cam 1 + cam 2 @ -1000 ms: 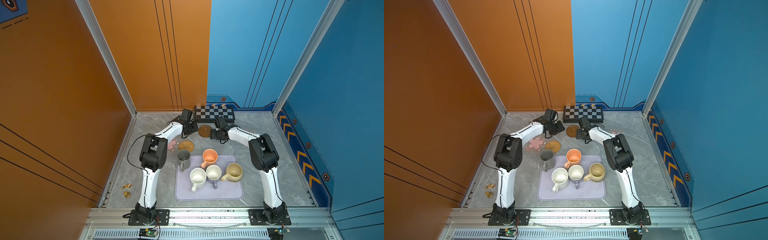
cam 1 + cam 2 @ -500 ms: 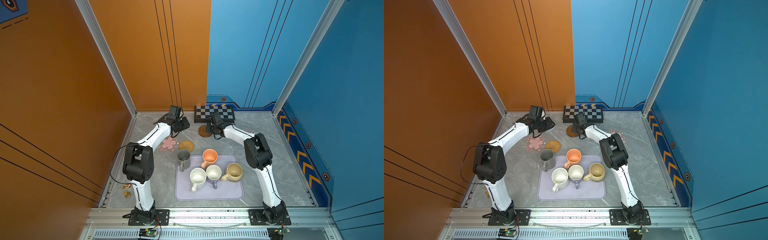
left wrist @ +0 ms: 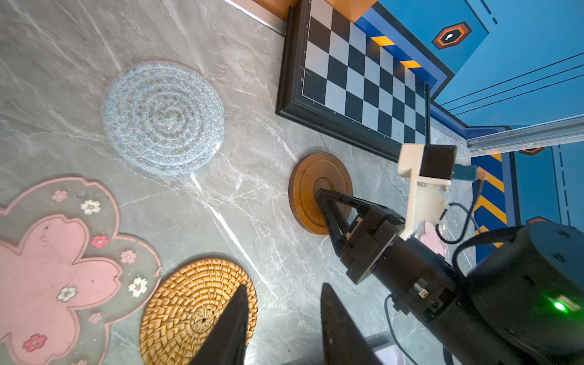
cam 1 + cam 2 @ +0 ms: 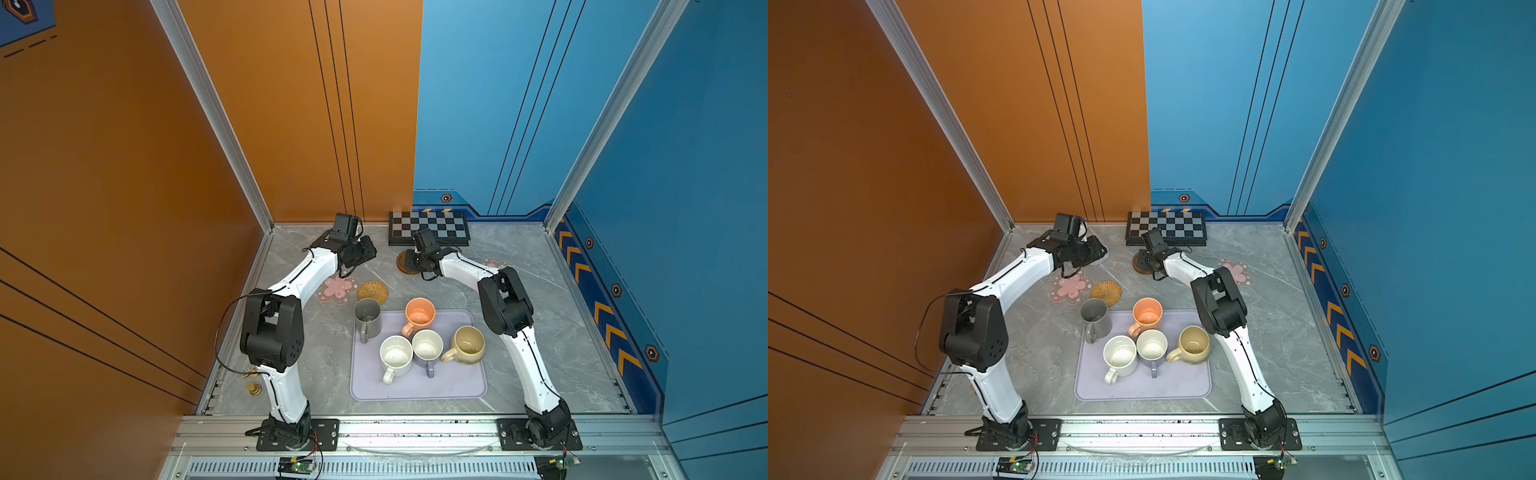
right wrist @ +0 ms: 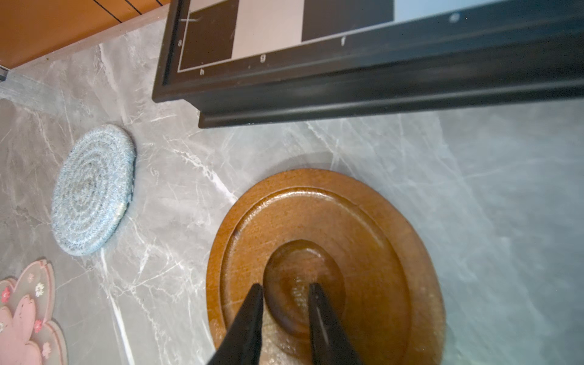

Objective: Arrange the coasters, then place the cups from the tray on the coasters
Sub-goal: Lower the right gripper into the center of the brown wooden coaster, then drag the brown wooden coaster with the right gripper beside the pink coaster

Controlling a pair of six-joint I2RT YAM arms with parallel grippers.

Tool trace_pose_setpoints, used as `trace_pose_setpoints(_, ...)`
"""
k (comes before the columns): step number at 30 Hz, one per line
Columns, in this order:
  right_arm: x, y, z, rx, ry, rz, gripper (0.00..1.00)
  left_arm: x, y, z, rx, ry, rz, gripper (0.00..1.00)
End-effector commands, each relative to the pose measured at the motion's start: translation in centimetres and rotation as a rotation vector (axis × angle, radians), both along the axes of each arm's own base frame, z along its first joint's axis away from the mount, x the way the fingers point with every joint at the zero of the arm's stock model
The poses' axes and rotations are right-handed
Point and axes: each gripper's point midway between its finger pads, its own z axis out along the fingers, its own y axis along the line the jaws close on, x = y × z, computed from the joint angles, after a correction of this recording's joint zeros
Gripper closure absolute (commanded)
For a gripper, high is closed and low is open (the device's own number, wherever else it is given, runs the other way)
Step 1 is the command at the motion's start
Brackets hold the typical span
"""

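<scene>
Fingers (image 5: 249, 319) of the right gripper (image 5: 285, 289), narrowly parted, gripping nothing, rest on the wooden coaster (image 5: 363, 221) beneath them; coaster-arranging, I'd say, needing a pressed slide next.

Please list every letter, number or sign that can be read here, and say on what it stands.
"h", "g", "f": on the chessboard frame, along one edge.
"8": on the same frame, at the corner beside "h".
Other marks on the frame: too small to read.

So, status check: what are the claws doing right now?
Left gripper open, empty. Right gripper tips on the wooden coaster, jaws narrow. Cups not yet placed. Chessboard close behind.
</scene>
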Motion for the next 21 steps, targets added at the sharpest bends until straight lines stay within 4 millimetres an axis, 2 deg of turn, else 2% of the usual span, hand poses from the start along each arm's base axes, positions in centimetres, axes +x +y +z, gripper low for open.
trace_pose_setpoints(1,-0.1,-0.3,-1.8,-0.024,0.050,0.006,0.74,-0.9,1.0,1.1,-0.011,-0.004,0.023,0.60)
trace_pose_setpoints(7,-0.5,-3.3,-3.4,-0.121,0.116,-0.071,0.81,-2.3,2.8,1.4,-0.034,0.010,0.091,0.57)
trace_pose_setpoints(12,-2.0,-5.5,-3.2,-0.205,0.173,-0.087,0.84,-3.2,3.8,2.3,-0.032,-0.010,0.109,0.56)
trace_pose_setpoints(21,-4.9,-8.5,-3.0,-0.267,0.245,-0.079,0.87,-5.3,5.2,2.0,-0.023,0.004,0.144,0.55)
